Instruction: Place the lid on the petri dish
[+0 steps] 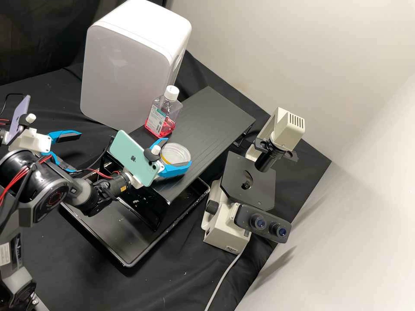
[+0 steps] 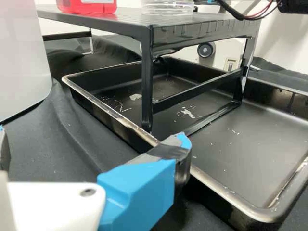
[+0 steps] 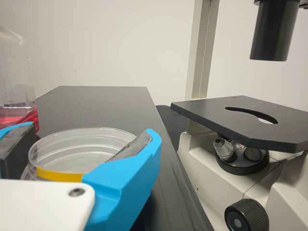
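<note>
Atop the black riser (image 1: pixel 212 116) in the high view, the petri dish (image 1: pixel 175 154) sits near the shelf's near-left end. The right gripper (image 1: pixel 178 152) is round it, one blue finger each side, clamped on the dish wall. Its lid (image 1: pixel 175 149) looks seated on the dish, tho clear on clear makes that hard to judge. A flask (image 1: pixel 162 113) of red liquid stands at approx 11 o'clock from the dish, apart from it. The white box (image 1: pixel 134 60) is beyond that, at approx 11 o'clock too. The microscope (image 1: pixel 250 194) is at 4 o'clock, off the riser on the black cloth (image 1: pixel 86 276). The riser's legs stand in a black tray (image 1: pixel 129 248). The left gripper (image 1: pixel 72 151) hangs at 9 o'clock, well apart from the dish, fingers spread wide w/ nothing btwn them.

Left wrist view: one blue finger (image 2: pixel 144 187) is low over the cloth, just beside the tray's rim (image 2: pixel 110 113). A riser leg (image 2: pixel 147 82) stands inside the tray. The dish (image 2: pixel 166 6) and flask (image 2: pixel 86 6) are far off on the shelf top.

Right wrist view: the dish (image 3: pixel 82 149) is btwn the two fingers, pads against its sides, w/ a yellow band round its lower part. The flask (image 3: pixel 17 101) stands near it on the riser, and the microscope's stage (image 3: pixel 240 118) lies beyond the riser's edge.
</note>
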{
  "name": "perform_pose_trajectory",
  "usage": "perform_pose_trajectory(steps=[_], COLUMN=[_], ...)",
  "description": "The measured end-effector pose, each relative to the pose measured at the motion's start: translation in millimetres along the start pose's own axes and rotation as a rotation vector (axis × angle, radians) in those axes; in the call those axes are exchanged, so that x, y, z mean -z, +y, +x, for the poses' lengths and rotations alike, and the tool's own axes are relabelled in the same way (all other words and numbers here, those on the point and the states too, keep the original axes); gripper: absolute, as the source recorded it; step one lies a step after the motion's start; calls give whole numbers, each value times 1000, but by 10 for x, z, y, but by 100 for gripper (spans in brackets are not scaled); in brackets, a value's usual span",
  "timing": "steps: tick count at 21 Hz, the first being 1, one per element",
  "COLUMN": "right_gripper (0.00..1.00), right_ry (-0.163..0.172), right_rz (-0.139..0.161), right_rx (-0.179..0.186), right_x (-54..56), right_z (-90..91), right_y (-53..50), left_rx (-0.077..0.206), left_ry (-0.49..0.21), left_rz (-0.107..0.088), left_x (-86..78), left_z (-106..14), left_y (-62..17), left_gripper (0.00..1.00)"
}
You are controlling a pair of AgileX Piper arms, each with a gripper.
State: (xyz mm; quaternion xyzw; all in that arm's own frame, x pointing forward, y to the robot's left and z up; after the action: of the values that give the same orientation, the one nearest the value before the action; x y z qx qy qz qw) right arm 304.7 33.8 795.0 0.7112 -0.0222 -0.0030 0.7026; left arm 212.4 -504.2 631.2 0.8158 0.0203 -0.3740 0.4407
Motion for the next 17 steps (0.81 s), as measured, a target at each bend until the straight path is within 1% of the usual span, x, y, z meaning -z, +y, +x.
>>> perform_pose_trajectory(steps=[9,12,13,14,17], right_gripper=[0,0,0,0,0], right_ry=[3,16,16,16,24], right_rz=[1,7,9,10,10], right_rx=[3,2,9,24,37], right_x=[12,65,82,98,126], right_z=[-2,-36,-53,-74,-106], right_y=[-12,-11,-11,-36,-62], left_rx=[0,0,0,0,0], left_ry=[0,0,0,0,0], left_rz=[0,0,0,0,0], left_x=[0,0,0,0,0], left_z=[0,0,0,0,0], left_y=[0,0,0,0,0], left_gripper=[100,100,100,100,100])
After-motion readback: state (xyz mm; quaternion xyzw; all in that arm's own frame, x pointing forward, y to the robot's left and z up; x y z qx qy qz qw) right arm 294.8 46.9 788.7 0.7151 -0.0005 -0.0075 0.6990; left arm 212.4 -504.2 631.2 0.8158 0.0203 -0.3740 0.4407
